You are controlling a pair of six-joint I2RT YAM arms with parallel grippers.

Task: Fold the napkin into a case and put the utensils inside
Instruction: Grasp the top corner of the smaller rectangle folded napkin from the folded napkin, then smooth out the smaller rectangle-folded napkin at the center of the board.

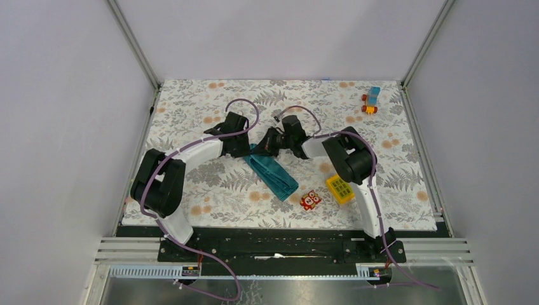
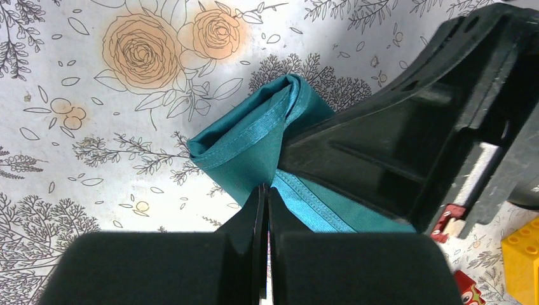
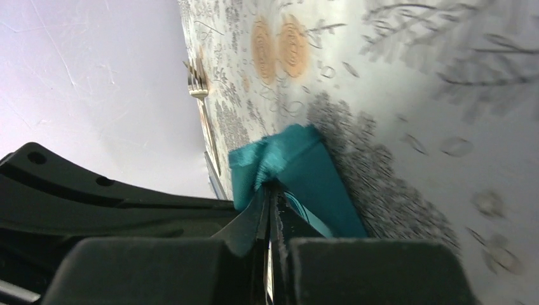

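Observation:
The teal napkin (image 1: 274,176) lies folded into a narrow strip, a case shape, running diagonally across the middle of the floral mat. My left gripper (image 1: 245,150) and right gripper (image 1: 266,147) meet at its far end. In the left wrist view the fingertips (image 2: 259,194) are shut, pinching the napkin (image 2: 254,143) at a raised fold. The right gripper (image 3: 269,189) is also shut, with the napkin (image 3: 299,165) bunching at its tips. A fork (image 3: 197,81), one of the utensils, lies on the mat farther off in the right wrist view.
A red owl toy (image 1: 310,200) and a yellow gridded block (image 1: 340,189) sit just right of the napkin's near end. A small blue and orange toy (image 1: 371,100) stands at the far right corner. The right arm's black body (image 2: 432,127) crowds the left wrist view.

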